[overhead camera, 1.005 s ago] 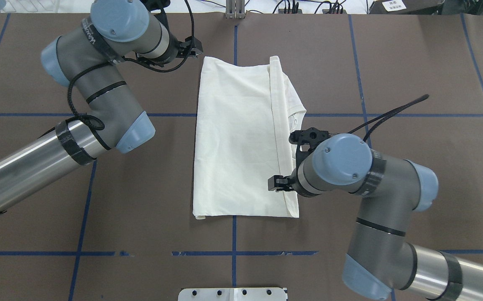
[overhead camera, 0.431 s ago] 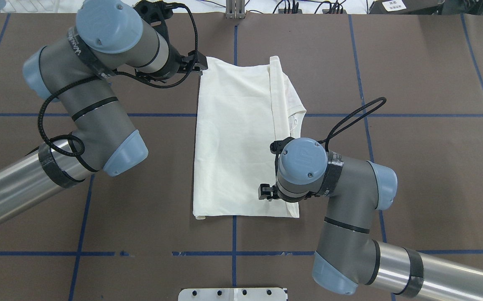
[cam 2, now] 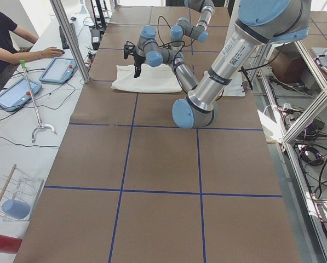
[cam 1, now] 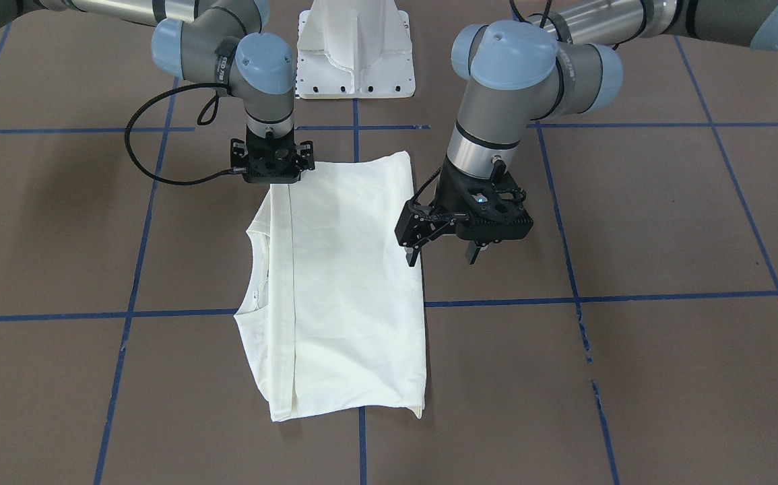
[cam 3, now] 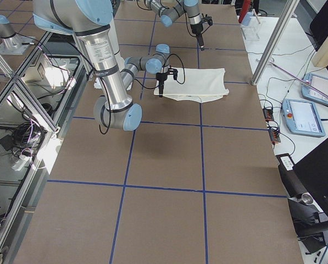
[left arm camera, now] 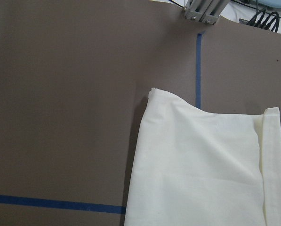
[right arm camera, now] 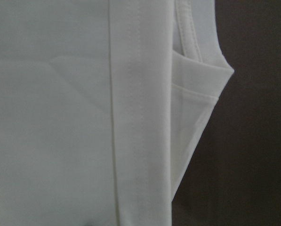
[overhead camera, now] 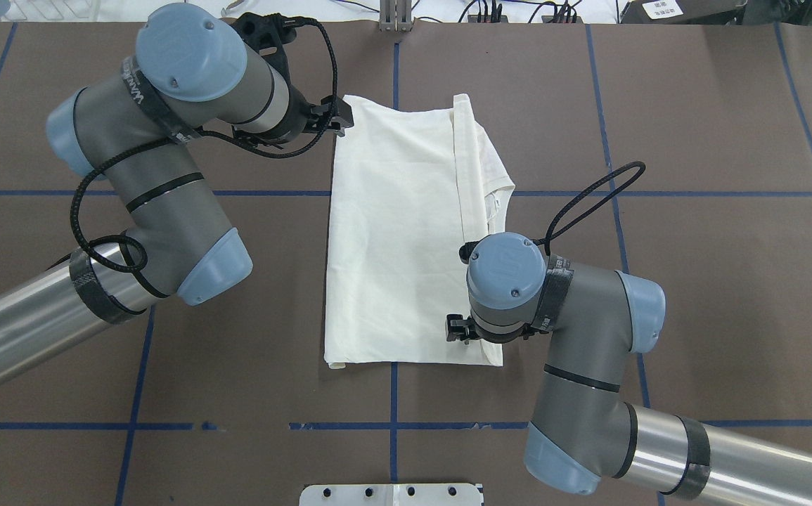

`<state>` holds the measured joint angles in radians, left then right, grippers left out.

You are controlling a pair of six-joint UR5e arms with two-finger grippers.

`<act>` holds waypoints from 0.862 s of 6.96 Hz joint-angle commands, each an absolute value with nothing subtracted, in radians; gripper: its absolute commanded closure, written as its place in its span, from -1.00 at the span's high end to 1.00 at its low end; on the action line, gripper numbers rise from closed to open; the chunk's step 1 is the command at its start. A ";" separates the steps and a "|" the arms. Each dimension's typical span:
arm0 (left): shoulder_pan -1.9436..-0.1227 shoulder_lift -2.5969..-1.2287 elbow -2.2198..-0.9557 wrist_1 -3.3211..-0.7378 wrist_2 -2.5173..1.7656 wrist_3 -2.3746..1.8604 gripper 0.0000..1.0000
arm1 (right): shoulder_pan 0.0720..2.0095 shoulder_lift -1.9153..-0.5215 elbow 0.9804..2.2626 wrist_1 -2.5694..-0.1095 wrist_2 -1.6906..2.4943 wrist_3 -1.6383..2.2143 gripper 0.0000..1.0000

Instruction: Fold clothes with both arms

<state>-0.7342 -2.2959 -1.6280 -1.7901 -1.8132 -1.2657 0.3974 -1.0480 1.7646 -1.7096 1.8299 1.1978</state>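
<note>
The left end effector (cam 1: 441,254) hung open and empty, just beside one edge of the shirt (cam 1: 348,283). The right end effector (cam 1: 271,170) was low over a shirt corner; it was wide open. The folded shirt lay flat on the desk (cam 1: 631,377).

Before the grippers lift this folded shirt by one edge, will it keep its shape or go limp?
The shirt will probably go limp: it is thin cloth lying flat in soft folded layers, so the fold would likely open. It seems light for its size, with no bulk above the table. Pushed, it may bunch rather than slide whole.
</note>
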 commanded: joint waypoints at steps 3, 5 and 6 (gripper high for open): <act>-0.724 -2.298 -1.634 -1.790 -1.813 -1.272 1.00 | 0.400 -1.055 1.764 -1.750 1.829 1.174 1.00; -0.719 -2.298 -1.634 -1.790 -1.813 -1.272 1.00 | 0.411 -1.061 1.764 -1.758 1.829 1.166 1.00; -0.719 -2.298 -1.634 -1.790 -1.813 -1.272 1.00 | 0.422 -1.065 1.764 -1.761 1.829 1.166 1.00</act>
<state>-0.7210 -2.2979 -1.6336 -1.7902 -1.8132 -1.2716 0.4113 -1.0605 1.7641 -1.7572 1.8285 1.1680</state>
